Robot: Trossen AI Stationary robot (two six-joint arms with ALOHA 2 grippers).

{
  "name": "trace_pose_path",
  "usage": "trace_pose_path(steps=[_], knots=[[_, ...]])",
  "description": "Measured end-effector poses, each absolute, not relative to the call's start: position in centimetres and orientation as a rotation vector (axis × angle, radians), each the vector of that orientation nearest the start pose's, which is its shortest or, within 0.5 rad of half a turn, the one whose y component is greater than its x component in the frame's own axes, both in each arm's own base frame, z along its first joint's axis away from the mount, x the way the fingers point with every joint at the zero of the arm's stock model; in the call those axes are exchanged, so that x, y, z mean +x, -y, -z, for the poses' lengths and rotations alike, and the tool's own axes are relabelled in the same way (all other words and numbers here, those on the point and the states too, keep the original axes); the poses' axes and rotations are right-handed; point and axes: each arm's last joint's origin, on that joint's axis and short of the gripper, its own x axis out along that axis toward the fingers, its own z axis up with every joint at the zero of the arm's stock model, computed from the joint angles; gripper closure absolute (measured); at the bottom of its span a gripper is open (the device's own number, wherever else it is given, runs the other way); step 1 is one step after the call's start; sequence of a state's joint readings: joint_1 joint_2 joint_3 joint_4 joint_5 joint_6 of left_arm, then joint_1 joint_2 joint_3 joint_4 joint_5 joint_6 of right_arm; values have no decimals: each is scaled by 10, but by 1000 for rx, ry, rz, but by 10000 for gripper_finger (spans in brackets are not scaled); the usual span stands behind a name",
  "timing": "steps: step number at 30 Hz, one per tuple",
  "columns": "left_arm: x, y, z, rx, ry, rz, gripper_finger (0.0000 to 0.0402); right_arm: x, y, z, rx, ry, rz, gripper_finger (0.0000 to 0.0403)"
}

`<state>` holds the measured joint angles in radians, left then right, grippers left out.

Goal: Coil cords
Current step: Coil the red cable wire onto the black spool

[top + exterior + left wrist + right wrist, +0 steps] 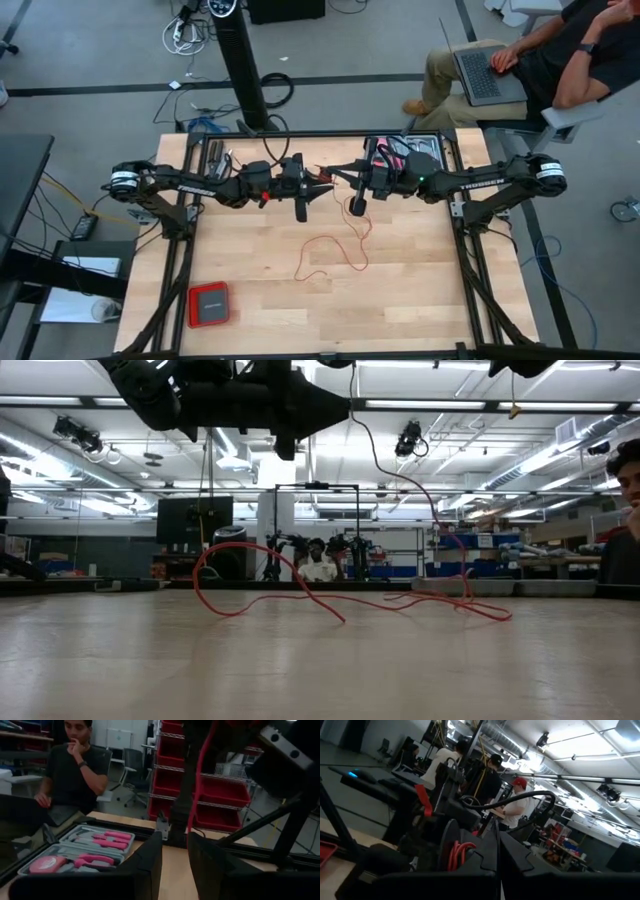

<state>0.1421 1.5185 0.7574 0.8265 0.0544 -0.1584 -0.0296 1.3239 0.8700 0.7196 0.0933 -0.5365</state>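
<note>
The red cord [330, 255] lies in loose loops on the table's middle [300, 595], and one strand [385, 465] rises from them to the grippers. My left gripper [305, 190] points level toward the table's right, its fingers apart [175, 845]. My right gripper [352, 195] faces it from the right, close by and a little higher, and is shut [498, 855]. A red strand [199, 785] runs between the two grippers. Several turns of the cord [457, 855] are up at my right gripper's fingers; whether my left gripper carries any, around one finger or both, I cannot tell. A red strand shows in the gap between its fingers. The coil is clear of the table. My right gripper is shut on the cord where the rising strand [352, 212] ends. Its own fingers hide the place of contact. The fingers come level from the table's right. Below them the cord hangs slack down to the loops on the table.
A grey tool tray [400, 155] with pink tools [95, 842] stands at the table's far right. A flat red box [209, 303] lies near the front left corner. A seated person with a laptop [520, 55] is beyond the far right corner.
</note>
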Motion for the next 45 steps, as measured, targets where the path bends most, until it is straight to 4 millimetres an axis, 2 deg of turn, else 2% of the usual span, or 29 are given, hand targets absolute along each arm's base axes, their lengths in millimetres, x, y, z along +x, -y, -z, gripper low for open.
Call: trace_pose_path(steps=[6, 13, 19, 27, 30, 34, 45], knots=[[318, -44, -251, -152, 101, -82, 305, 295, 12, -332, -547, 232, 189, 402], [318, -41, -252, -199, 107, 24, 305, 295, 15, -331, -580, 224, 169, 402], [318, -42, -252, -201, 114, -27, 305, 295, 15, -335, -531, 288, 143, 402], [318, -43, -255, -172, 142, -45, 305, 311, 13, -320, -529, 319, 137, 402], [318, -43, -251, -176, 99, -44, 322, 311, 12, -321, -537, 324, 161, 402], [319, -43, -245, -170, 43, -48, 389, 306, 12, -326, -543, 321, 162, 402], [317, -42, -242, -159, -18, -28, 400, 283, 9, -337, -524, 185, 147, 402]])
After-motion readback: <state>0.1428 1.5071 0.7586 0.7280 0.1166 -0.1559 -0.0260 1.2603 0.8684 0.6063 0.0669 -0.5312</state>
